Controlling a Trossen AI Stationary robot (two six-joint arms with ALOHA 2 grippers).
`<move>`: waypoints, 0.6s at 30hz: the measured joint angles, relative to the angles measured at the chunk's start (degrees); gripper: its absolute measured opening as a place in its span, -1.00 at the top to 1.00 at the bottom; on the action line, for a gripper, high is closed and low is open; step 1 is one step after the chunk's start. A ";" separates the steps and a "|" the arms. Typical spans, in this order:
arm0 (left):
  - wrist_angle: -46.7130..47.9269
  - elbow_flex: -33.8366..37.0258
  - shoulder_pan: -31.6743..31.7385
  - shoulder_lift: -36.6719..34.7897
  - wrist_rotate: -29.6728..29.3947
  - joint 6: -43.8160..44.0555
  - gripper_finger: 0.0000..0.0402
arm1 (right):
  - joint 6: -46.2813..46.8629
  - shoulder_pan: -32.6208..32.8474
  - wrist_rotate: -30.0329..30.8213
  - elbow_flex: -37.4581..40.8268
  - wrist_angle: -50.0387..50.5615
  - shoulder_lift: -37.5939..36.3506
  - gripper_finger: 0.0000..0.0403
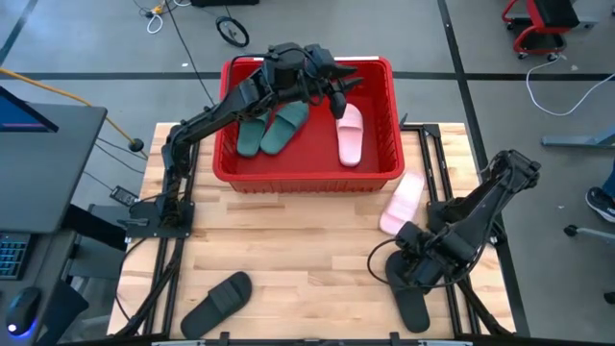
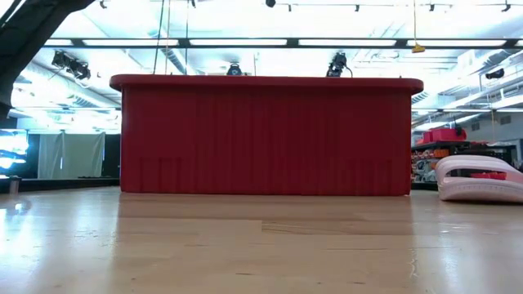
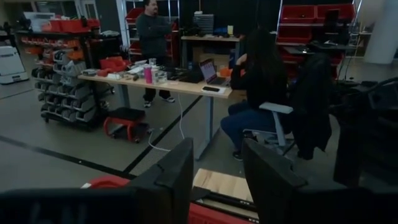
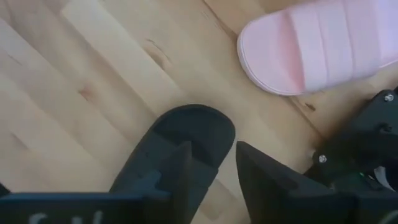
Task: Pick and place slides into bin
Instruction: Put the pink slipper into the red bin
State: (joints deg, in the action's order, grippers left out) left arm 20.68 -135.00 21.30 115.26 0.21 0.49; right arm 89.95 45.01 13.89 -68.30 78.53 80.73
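The red bin (image 1: 307, 175) stands at the table's far middle and holds two dark green slides (image 1: 274, 130) and one pale pink slide (image 1: 350, 135). My left gripper (image 1: 339, 96) hovers open and empty above the bin, over the pink slide; in the left wrist view (image 3: 217, 180) it faces the room. My right gripper (image 1: 405, 277) is open, low at the near right, over a black slide (image 4: 186, 140). A second pink slide (image 1: 402, 204) lies on the table near the bin's right corner. Another black slide (image 1: 216, 303) lies at the near left. My right gripper comes from above at one rounded end of the black slide (image 4: 202, 124), which lies flat on the table. One finger (image 4: 180, 171) stands over the slide and the other (image 4: 261, 177) beyond its edge. The one beyond the edge does not touch it; I cannot tell whether the first one does.
The bin's near wall (image 2: 265, 135) fills the low view, with the loose pink slide (image 2: 482, 180) to its right. Bare wooden table (image 1: 307, 250) lies between the bin and the near edge. Two people are at a desk in the room beyond.
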 joint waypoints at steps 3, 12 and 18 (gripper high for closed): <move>-0.05 0.00 -0.02 0.00 0.00 0.13 0.31 | -0.02 -0.43 0.03 2.90 -3.12 0.00 0.24; -0.16 0.00 -0.44 0.00 0.00 0.37 0.29 | -3.33 -4.62 2.12 14.27 -15.52 0.00 0.13; -0.17 0.00 -0.44 0.00 0.00 0.33 0.33 | -14.15 -10.38 2.76 18.61 -15.48 0.00 0.14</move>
State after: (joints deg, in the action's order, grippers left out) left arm 20.51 -135.00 20.86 115.26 0.21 0.82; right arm 75.80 34.63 16.65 -49.70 63.05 80.73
